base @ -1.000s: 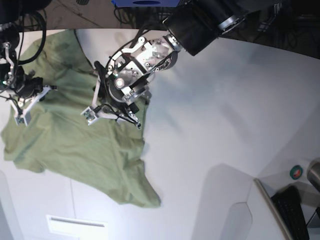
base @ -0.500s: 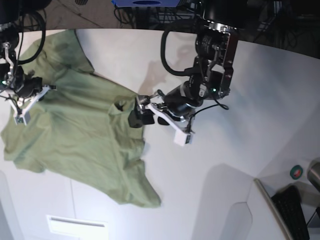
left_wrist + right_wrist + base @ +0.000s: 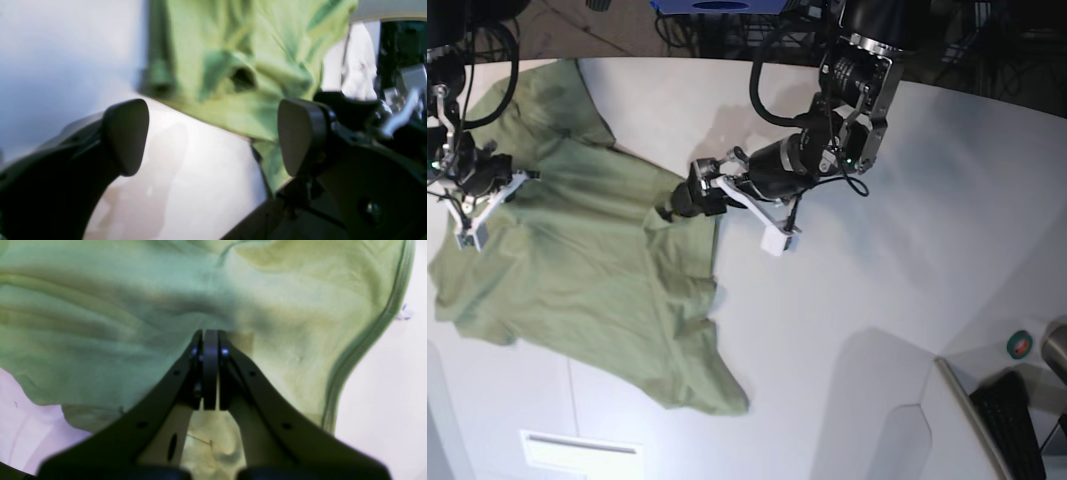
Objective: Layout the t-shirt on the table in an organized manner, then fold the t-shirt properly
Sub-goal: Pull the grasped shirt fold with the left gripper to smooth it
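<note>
We are looking down at a very big, smooth white counter [image 3: 897, 250] with a curved far edge, and behind that edge it is dark with cables. A soft, plain green cotton t-shirt [image 3: 577, 270] is lying spread out on the near left part of the counter, full of wrinkles, with one corner pointing toward the bottom of the base view.

Our left gripper [image 3: 727, 205] is reaching in from the top of the base view and hanging at the right edge of the t-shirt. In the left wrist view its two dark fingers [image 3: 126, 133] are standing wide apart with nothing between them. We are seeing bare white counter [image 3: 186, 186] in the gap, and a bunched-up fold of the green t-shirt [image 3: 253, 66] is sitting just past the fingertips.

Our right gripper [image 3: 472, 210] is sitting on the left side of the t-shirt in the base view. In the right wrist view its fingers [image 3: 253, 396] are pressed tight together and resting on the t-shirt [image 3: 133, 306], and the cloth is lying flat under the tips. The thick stitched hem is curving down the right side of that view, with white counter [image 3: 383, 380] beside it.

A small green and red round thing [image 3: 1021, 345] is lying near the right edge of the base view.
</note>
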`<state>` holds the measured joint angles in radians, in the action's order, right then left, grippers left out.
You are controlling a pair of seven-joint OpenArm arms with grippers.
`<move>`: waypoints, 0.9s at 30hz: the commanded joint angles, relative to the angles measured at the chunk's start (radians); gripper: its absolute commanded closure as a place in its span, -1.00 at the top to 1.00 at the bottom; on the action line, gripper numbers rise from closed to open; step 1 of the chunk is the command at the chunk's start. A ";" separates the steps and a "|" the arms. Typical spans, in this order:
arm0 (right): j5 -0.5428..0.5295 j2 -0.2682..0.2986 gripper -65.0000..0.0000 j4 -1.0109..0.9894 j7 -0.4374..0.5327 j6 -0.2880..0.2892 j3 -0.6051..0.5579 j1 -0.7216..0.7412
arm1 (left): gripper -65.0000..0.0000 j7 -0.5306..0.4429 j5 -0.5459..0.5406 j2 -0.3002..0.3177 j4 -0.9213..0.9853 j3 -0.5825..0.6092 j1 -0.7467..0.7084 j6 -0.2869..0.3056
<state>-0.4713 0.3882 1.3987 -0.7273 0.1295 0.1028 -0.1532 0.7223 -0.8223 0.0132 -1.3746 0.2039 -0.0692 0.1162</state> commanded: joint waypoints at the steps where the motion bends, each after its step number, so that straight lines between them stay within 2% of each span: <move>1: -0.005 0.018 -1.00 0.014 0.013 0.002 0.007 0.011 | 0.78 -0.013 -0.018 -0.005 0.004 -0.005 0.013 0.009; 16: -0.005 0.018 -1.00 0.014 0.013 0.002 0.007 0.011 | 0.78 -0.014 -0.018 -0.063 0.148 0.002 0.156 0.009; 20: -0.005 0.018 -1.00 0.014 0.013 0.002 0.007 0.011 | 0.77 -0.013 -0.021 -0.088 0.119 0.002 0.161 0.009; 27: -0.005 0.018 -1.00 0.014 0.013 0.002 0.007 0.011 | 0.77 -0.010 -0.022 -0.089 0.068 0.004 0.153 0.009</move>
<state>-0.4713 0.3878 1.3987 -0.7269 0.1295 0.1028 -0.1528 0.7219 -0.8276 -0.0662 -1.2884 0.2066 0.0677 0.1123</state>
